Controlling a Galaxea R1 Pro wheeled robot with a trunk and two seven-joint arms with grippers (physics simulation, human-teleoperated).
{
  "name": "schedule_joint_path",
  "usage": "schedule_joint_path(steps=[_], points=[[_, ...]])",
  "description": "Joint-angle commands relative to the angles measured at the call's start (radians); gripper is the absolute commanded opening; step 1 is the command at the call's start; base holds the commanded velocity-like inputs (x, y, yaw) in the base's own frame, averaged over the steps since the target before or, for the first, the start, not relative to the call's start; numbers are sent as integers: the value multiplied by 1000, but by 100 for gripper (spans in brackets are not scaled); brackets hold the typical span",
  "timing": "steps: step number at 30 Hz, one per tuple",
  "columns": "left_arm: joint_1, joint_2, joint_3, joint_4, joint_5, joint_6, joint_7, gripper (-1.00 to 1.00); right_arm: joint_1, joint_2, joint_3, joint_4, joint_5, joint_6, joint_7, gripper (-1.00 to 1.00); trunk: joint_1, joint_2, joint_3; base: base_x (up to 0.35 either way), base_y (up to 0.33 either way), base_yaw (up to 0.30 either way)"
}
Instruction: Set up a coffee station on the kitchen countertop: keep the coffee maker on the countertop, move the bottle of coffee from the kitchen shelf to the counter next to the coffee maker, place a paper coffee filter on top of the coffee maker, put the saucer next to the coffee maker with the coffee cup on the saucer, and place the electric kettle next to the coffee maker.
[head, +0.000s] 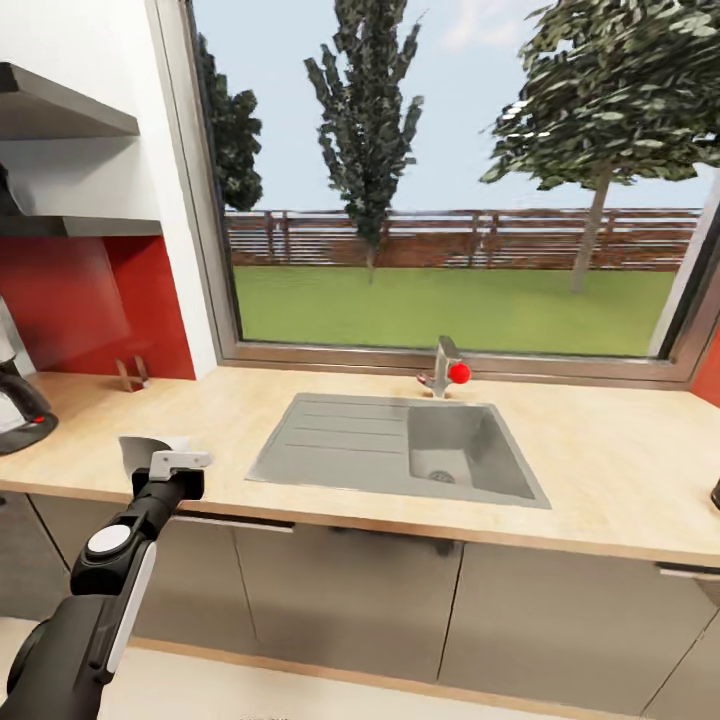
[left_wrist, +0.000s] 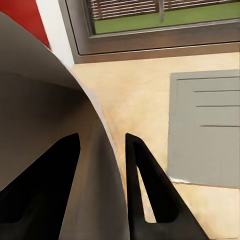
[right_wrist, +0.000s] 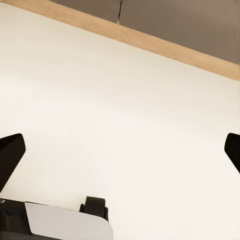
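Note:
My left gripper (head: 166, 462) hangs over the front left of the wooden countertop (head: 600, 450), shut on a pale grey paper coffee filter (head: 146, 450). The left wrist view has the filter (left_wrist: 45, 100) as a broad curved sheet pinched between the dark fingers (left_wrist: 145, 190) of the gripper (left_wrist: 101, 137). The black coffee maker (head: 18, 405) stands on the counter, cut off by the picture's left edge, a short way left of the filter. My right gripper (right_wrist: 122, 145) is open above pale floor, with nothing between its fingertips.
A grey sink (head: 400, 445) with a drainboard and a faucet (head: 445, 365) sits mid-counter under a big window. Grey shelves (head: 60, 110) hang on the wall at upper left. A small wooden stand (head: 130, 375) leans by the red backsplash. A dark object (head: 715, 492) shows at the right edge.

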Motion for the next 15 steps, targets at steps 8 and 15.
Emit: schedule_joint_path(steps=[8,15], points=[[-1,0,1,-1,-11,4,-5,-100,-1,0,7,1,2,-3,-3,100,0,-1,-1,0,59,263],[-1,0,1,-1,-11,5,-5,-100,-1,0,7,1,2,-3,-3,100,0,-1,-1,0,18,253]])
